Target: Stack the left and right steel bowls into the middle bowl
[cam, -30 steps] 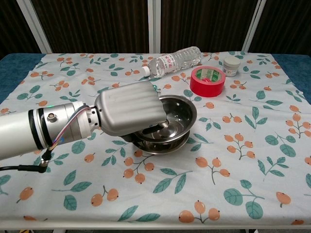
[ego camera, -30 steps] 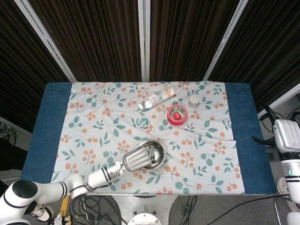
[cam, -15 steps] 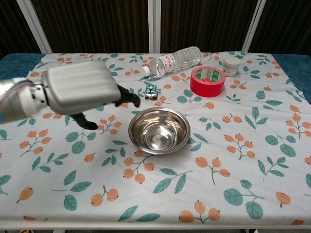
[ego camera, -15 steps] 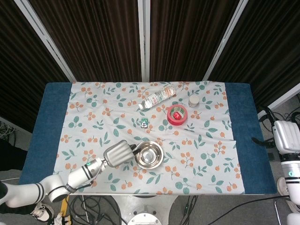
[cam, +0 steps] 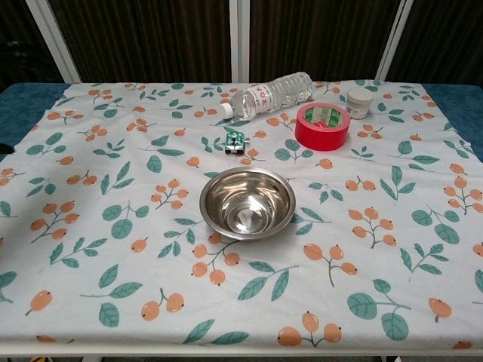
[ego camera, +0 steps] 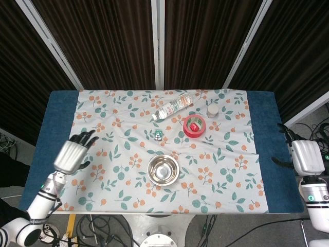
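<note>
Steel bowls point(cam: 247, 204) sit nested as one stack at the centre of the surface point(cam: 392, 249), so stacking appears complete. Left robot hand point(ego camera: 76, 150) hangs released, fingers spread, well clear. Right robot hand point(ego camera: 303, 156) waits off-edge; open and empty.

A: What lies at the back of the floral cloth point(cam: 392, 249)?
B: A plastic bottle point(cam: 270, 93) on its side, red tape roll point(cam: 321, 125), small white jar point(cam: 359, 102)
A: Nearer the middle?
B: A small green-and-white thing point(cam: 235, 141), too small to tell
</note>
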Robot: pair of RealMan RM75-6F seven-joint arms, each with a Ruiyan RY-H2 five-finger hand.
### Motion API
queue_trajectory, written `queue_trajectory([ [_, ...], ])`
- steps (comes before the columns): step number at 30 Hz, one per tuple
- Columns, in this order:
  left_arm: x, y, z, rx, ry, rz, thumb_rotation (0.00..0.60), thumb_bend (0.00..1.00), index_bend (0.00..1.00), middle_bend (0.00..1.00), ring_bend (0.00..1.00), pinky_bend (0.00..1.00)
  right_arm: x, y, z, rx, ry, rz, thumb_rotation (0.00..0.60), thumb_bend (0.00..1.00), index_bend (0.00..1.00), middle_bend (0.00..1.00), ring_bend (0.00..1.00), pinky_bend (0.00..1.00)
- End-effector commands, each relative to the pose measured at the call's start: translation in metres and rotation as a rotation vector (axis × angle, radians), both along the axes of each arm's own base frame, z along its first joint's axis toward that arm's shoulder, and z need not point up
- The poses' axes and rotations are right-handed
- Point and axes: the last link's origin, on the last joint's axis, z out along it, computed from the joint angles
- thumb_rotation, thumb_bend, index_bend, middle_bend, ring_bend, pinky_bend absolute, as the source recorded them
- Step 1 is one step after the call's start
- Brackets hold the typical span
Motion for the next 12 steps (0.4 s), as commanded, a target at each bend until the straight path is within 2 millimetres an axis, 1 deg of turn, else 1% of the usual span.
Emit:
queue_trajectory([
  [1,-0.035,-0.012,0.011,0.079,-0.028,0.084,0.600,0.03,0.22,0.15,0.13,0.23,-0.013,0.012,-0.012,-0.008,0.071,-0.027,0.600,0.00,0.12,0.09,0.00,0.00],
  [7,-0.055,-0.026,0.015,0.095,-0.050,0.144,0.600,0.03,0.22,0.15,0.13,0.23,-0.025,0.020,-0.019,-0.002,0.073,-0.078,0.600,0.00,0.10,0.07,0.00,0.00],
  [12,-0.061,-0.036,0.015,0.092,-0.052,0.156,0.600,0.03,0.22,0.16,0.13,0.23,-0.024,0.022,-0.022,0.008,0.072,-0.072,0.600,0.00,0.10,0.07,0.00,0.00],
])
